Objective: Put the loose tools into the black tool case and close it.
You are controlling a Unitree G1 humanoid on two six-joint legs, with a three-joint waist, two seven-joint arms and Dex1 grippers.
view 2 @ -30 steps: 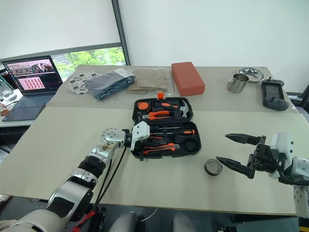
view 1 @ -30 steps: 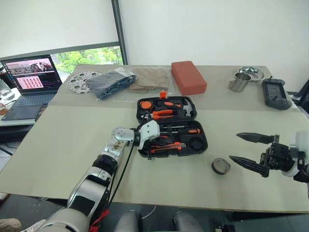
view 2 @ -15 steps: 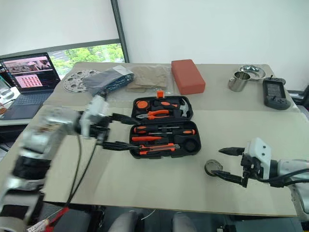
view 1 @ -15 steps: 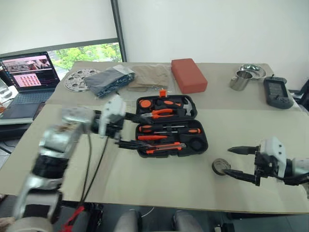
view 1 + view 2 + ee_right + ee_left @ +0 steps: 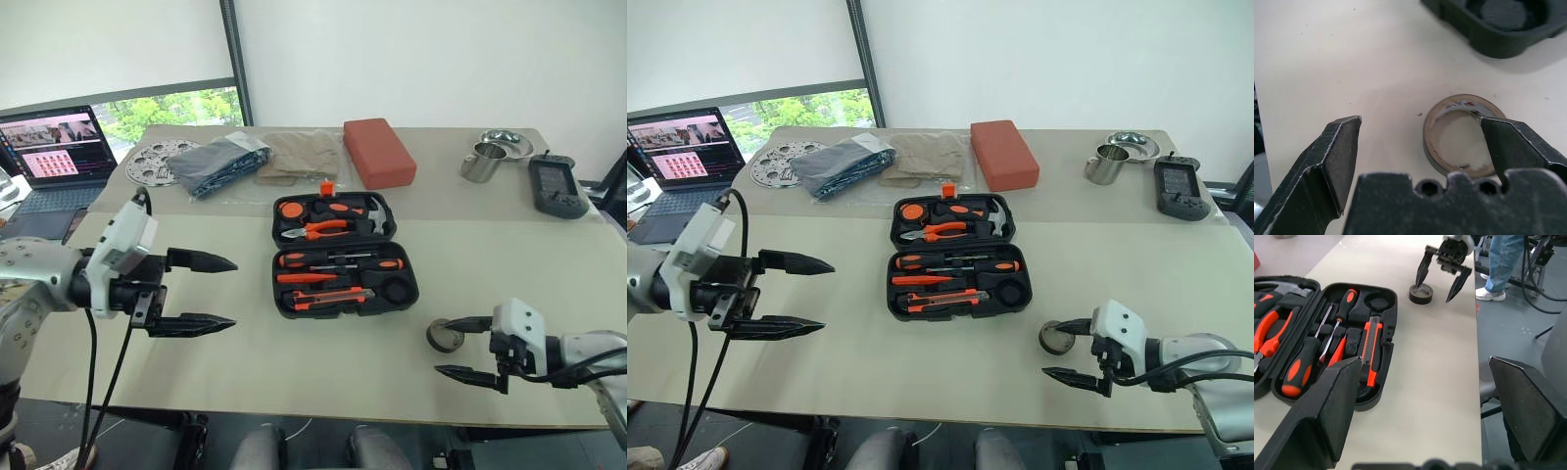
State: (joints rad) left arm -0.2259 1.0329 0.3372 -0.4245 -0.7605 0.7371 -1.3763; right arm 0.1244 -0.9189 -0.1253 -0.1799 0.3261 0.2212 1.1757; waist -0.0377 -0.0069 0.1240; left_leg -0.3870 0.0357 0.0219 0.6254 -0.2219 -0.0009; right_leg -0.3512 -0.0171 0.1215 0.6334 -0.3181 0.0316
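Grey roll (image 5: 446,335) lies flat on the bench (image 5: 323,362), just right of the open case (image 5: 343,264). Right tool (image 5: 466,347), wide open and empty, straddles the roll, one finger (image 5: 1508,142) over its ring. Centre both fingers about the rim before closing. Left tool (image 5: 201,292) hangs open, empty.

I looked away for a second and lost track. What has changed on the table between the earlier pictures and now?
The left gripper has pulled away from the black tool case toward the table's left side and opened, empty. The right gripper has dropped to the grey roll, one finger now over its ring, not yet closed. The case, its tools, and the roll stayed put.
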